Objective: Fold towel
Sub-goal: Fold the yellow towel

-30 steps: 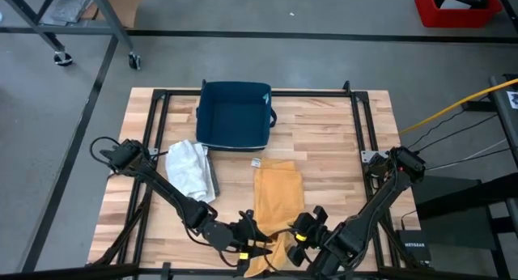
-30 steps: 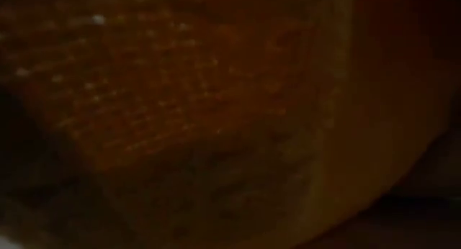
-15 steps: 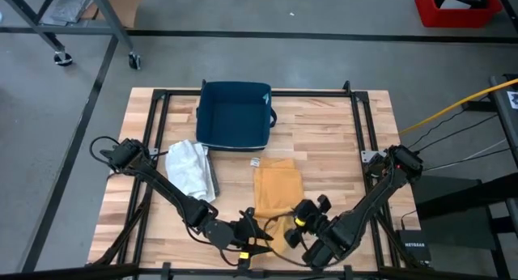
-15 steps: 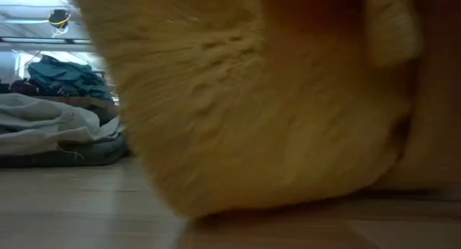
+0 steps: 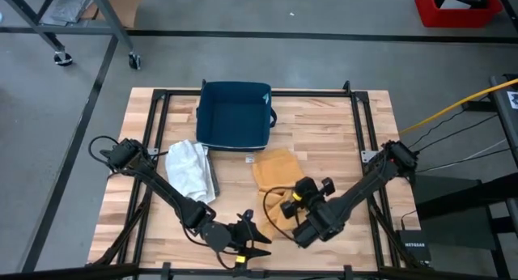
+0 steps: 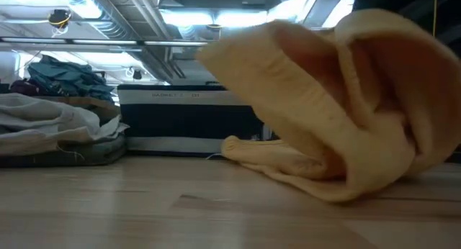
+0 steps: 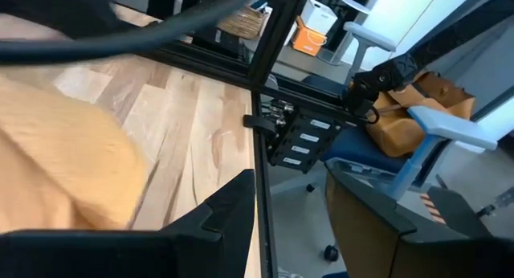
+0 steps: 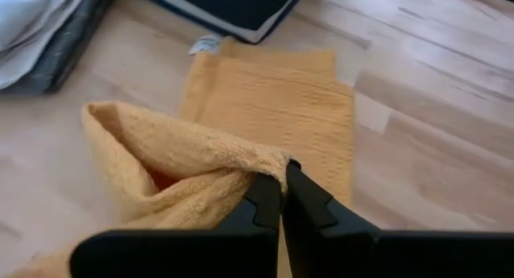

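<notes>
Right pincer [image 8: 281, 199], clamped shut on a lifted corner of the mustard-yellow terry towel [image 5: 278, 174]; the towel's flat remainder lies ahead of it, long axis running forward along the wooden bench [image 5: 324, 126]. Left pincer [image 5: 257, 239] stands open, empty, just beside.

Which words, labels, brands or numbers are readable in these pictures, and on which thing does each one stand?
"NETGEAR": on the dark box beside the table's right front corner, high view.
White lettering on the dark bin: too blurred to read, low view.
Small white tag at the yellow towel's far edge: no readable text.
</notes>
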Available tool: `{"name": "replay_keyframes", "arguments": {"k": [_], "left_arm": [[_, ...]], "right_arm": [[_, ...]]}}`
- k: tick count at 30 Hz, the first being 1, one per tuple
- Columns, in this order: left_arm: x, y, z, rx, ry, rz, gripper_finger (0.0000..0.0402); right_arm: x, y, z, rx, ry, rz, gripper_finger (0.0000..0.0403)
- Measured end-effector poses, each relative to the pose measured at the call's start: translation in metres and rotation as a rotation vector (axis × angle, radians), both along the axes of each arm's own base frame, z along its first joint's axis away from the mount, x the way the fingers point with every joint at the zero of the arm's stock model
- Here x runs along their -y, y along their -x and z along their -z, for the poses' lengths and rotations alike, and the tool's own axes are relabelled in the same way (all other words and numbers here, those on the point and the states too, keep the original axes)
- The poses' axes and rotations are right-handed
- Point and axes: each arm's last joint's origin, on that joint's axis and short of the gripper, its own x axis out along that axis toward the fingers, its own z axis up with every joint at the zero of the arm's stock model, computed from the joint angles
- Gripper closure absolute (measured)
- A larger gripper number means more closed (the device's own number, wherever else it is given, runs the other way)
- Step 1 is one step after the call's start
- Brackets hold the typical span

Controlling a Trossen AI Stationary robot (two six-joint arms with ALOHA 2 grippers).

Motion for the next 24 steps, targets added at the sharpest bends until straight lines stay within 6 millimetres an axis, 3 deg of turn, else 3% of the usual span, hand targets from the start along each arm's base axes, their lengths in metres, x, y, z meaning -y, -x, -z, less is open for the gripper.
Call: {"name": "replay_keyframes", "arguments": {"k": [4,11,24], "left_arm": [[0.003,0.002,0.0,-0.001,-0.003,0.008,0.0258],[0.0,0.002,0.003,-0.013,-0.099,0.023,0.0258],[-0.047,-0.027,0.007,-0.056,-0.112,-0.109,0.0258]], "right_arm": [[0.006,-0.004,0.0,-0.006,-0.003,0.02,0.0399],[0.0,0.0,0.001,-0.035,-0.035,0.002,0.0399],[-0.042,0.013,0.003,-0.01,-0.177,-0.191,0.0398]]}}
